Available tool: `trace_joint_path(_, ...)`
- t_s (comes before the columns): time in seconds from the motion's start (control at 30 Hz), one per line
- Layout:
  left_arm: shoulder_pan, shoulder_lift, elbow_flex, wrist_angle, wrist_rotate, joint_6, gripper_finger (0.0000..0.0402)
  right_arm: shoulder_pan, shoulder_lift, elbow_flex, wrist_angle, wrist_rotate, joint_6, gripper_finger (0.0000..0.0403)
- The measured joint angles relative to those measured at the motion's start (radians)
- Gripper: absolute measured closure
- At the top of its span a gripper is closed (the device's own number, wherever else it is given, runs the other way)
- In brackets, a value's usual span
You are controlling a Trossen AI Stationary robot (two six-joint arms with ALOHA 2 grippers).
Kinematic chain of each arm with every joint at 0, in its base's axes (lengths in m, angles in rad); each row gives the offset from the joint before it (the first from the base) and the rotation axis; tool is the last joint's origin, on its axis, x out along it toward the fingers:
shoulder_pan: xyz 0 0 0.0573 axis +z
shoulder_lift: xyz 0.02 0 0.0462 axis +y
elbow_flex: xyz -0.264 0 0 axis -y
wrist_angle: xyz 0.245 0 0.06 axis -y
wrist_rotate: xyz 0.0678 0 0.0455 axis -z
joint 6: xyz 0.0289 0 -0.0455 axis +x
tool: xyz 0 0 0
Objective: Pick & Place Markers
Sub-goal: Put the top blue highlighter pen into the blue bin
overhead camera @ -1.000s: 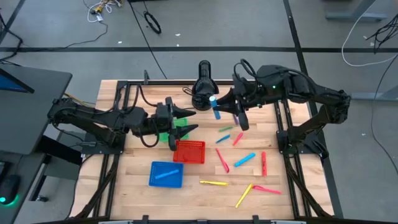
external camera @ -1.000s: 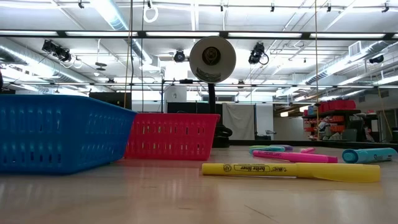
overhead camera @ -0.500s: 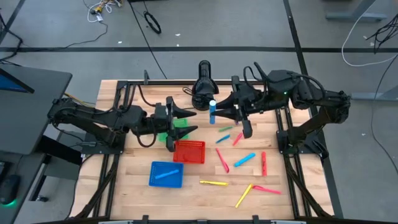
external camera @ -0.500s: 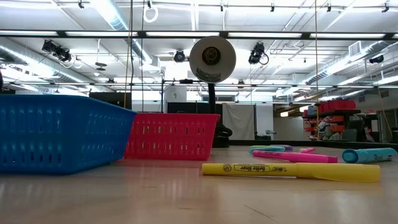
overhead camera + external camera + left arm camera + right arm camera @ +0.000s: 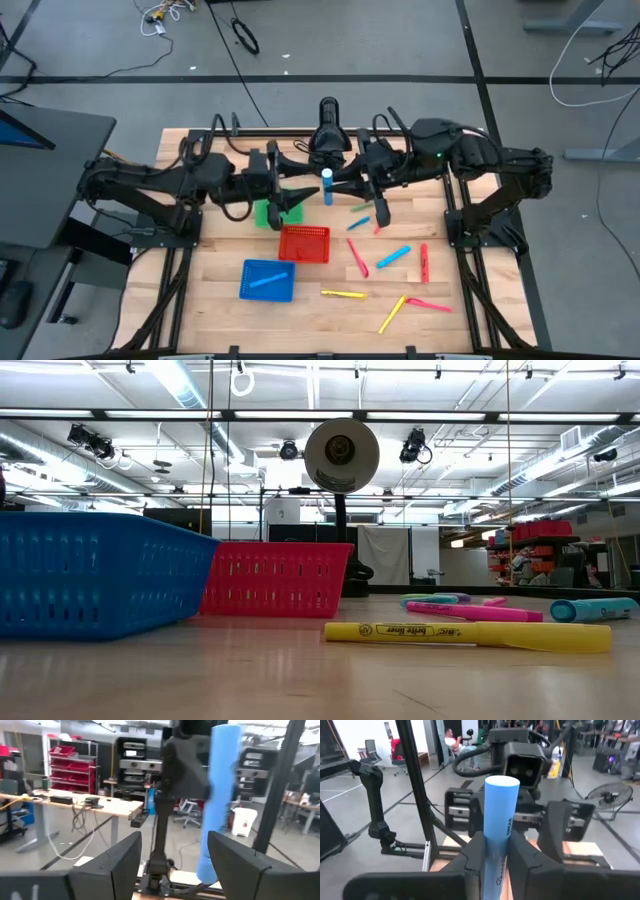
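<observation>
My right gripper (image 5: 342,186) is shut on a light blue marker (image 5: 327,185), held high over the table's far middle. In the right wrist view the blue marker (image 5: 500,815) stands upright. My left gripper (image 5: 300,192) is open and faces it from the left, above the green basket (image 5: 264,213). In the left wrist view the blue marker (image 5: 218,795) stands just ahead of my left gripper (image 5: 175,865), untouched. Several markers lie flat on the table: pink (image 5: 357,257), blue (image 5: 393,257), yellow (image 5: 343,294). Neither gripper shows in the low view. My right gripper pinches the blue marker's upper middle between its two fingers (image 5: 474,857). The fingers come about level from the table's right and lie across the marker. The marker stands upright, its upper end well above the fingers, lifted clear of the table.
A red basket (image 5: 304,243) and a blue basket (image 5: 267,280), with a blue marker inside, sit left of centre. A black lamp stand (image 5: 328,140) is at the far edge. More markers, red (image 5: 424,262) and yellow (image 5: 392,313), lie to the right.
My right gripper has carried the blue marker toward the table's left, closer to my left gripper, and the marker now stands more upright. My left gripper has risen a little, staying open.
</observation>
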Motion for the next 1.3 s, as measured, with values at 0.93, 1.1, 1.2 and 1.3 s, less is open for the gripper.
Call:
trace_joint_path(0.93,-0.013,0.054,0.044,-0.017,0.098,0.005,0.0168,-0.001,0.033,-0.001,0.045,-0.009,-0.033,0.0356)
trace_joint_path(1.1,-0.013,0.061,0.044,-0.014,0.128,0.004,0.0173,-0.001,0.033,-0.001,0.050,-0.008,-0.033,0.0356)
trace_joint_path(1.2,-0.013,0.065,0.043,-0.021,0.130,0.004,0.0201,-0.001,0.033,-0.001,0.049,-0.008,-0.033,0.0356)
trace_joint_path(1.3,-0.013,0.063,0.043,-0.014,0.130,0.004,0.0251,-0.001,0.033,-0.001,0.047,-0.008,-0.033,0.0356)
